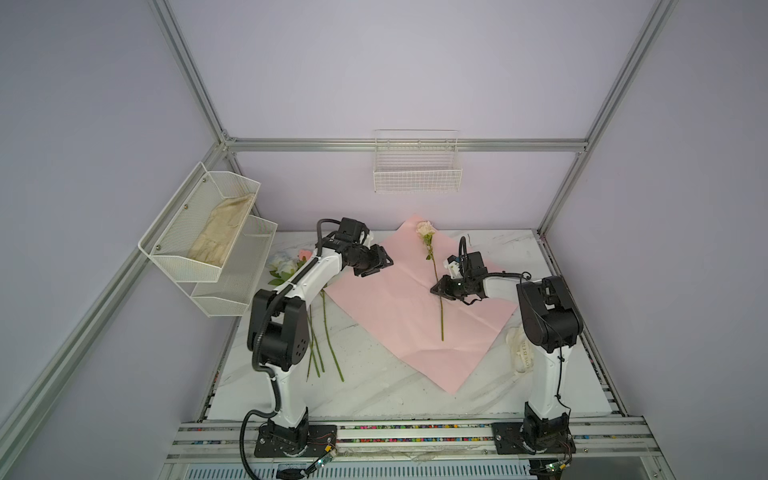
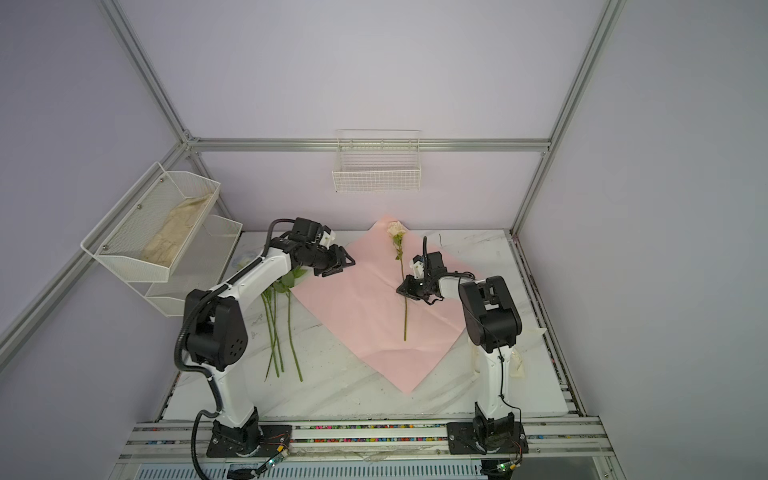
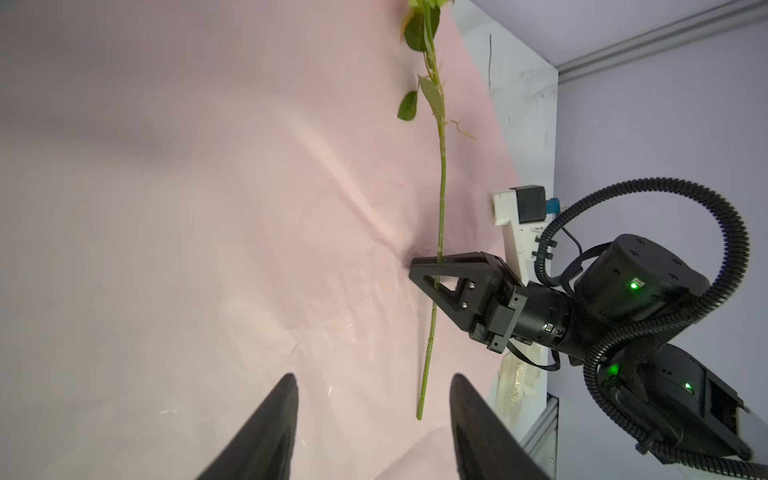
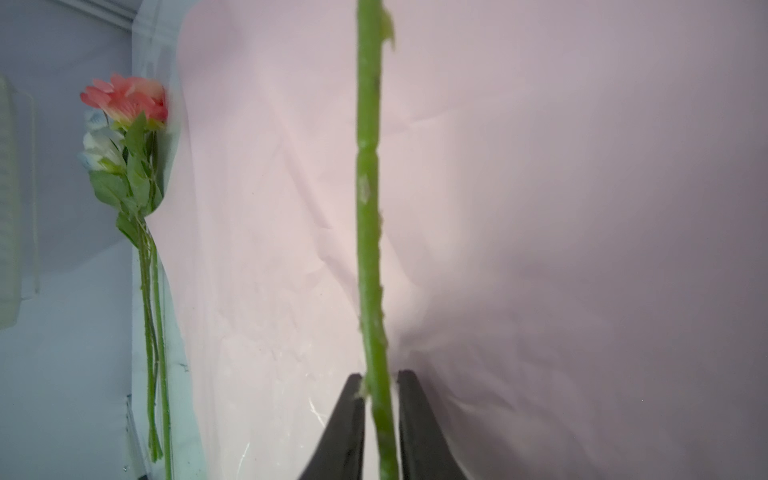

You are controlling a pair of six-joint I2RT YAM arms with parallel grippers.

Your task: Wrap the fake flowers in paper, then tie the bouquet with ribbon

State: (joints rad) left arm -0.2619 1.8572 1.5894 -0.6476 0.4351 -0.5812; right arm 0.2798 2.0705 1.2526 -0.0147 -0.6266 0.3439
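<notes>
The pink wrap paper [image 1: 395, 324] [image 2: 361, 316] lies spread flat on the marble table. One cream rose [image 1: 424, 228] [image 2: 396, 228] lies on it, stem toward the front. My right gripper [image 1: 438, 292] [image 2: 403, 291] [image 4: 378, 374] sits low over the stem's middle, fingers on either side of the green stem [image 4: 368, 208] with thin gaps, so open. My left gripper [image 1: 379, 266] [image 2: 340, 264] [image 3: 374, 378] hovers open and empty over the paper's left edge. The other flowers [image 1: 286, 266] [image 4: 124, 124], pink-red and pale blue-white, lie on the table left of the paper, partly hidden by the left arm.
A cream ribbon with printed letters [image 1: 521, 351] lies beside the right arm's base. A white mesh shelf [image 1: 199, 232] holding a cream cloth hangs on the left wall. A white wire basket [image 1: 417, 174] hangs on the back wall. Loose stems [image 2: 278, 332] reach toward the table's front.
</notes>
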